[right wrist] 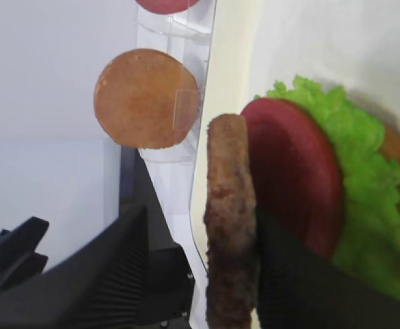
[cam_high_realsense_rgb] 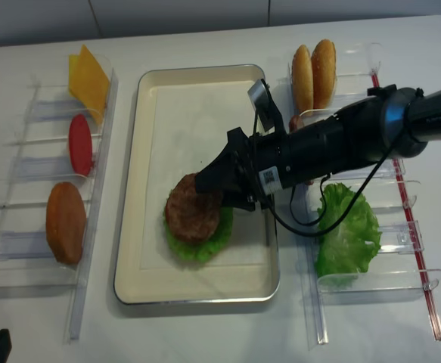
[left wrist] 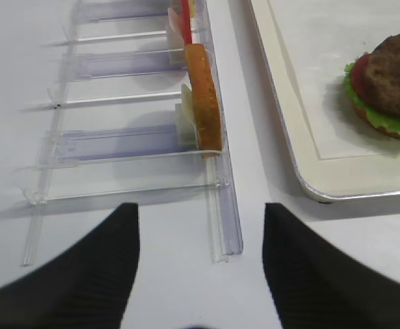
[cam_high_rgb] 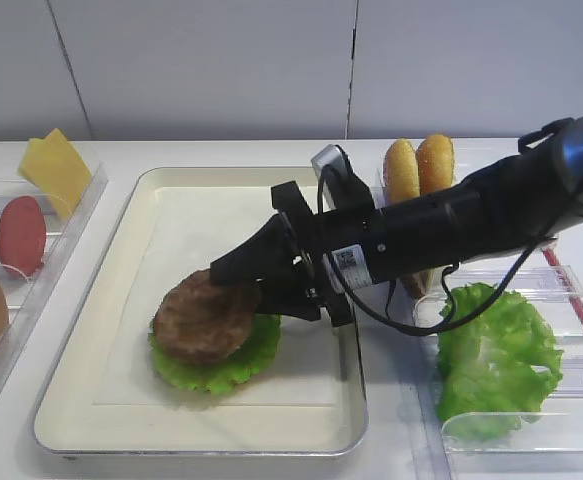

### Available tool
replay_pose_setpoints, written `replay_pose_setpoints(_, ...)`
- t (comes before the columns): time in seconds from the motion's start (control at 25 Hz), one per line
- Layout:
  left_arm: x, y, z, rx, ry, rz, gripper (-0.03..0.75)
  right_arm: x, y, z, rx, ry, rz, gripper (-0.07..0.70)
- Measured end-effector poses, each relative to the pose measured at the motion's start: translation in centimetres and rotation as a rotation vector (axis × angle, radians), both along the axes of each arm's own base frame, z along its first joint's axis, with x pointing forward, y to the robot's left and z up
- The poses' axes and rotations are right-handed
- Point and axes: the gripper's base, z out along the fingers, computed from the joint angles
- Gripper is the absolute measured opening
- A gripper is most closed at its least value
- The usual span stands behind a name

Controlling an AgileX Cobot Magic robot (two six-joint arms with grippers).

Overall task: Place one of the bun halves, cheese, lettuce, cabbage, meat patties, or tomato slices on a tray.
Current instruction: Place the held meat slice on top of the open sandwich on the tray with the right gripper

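Right wrist view, closest in: the meat patty (right wrist: 230, 219) stands on edge between the right gripper's (right wrist: 206, 274) dark fingers (right wrist: 97, 274), clamped, its rough brown rim just beside the tomato slice (right wrist: 292, 181) lying on ruffled lettuce (right wrist: 364, 205). From overhead the patty sits over that stack on the tray's (cam_high_realsense_rgb: 141, 189) white liner — bare paper stretches behind it. Farther off, clear racks hold a bun half (cam_high_realsense_rgb: 66, 221), cheese (cam_high_realsense_rgb: 88, 76) and spare lettuce (cam_high_realsense_rgb: 346, 231). The left gripper (left wrist: 200, 267) hangs spread, holding nothing.
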Motion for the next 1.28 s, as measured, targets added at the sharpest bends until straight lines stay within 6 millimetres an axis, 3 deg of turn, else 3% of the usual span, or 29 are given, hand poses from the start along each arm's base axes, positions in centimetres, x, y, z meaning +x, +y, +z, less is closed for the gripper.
replay_pose_setpoints(0.76,0.0,0.0,0.0,0.0,-0.002,0.0,0.409,1.1,0.4,1.4,-0.168,-0.043,0.174,0.365)
replay_pose_setpoints(1.28,0.0,0.0,0.0,0.0,-0.002,0.0,0.409,1.8,-0.3,4.4,-0.354,-0.174,0.235,0.365)
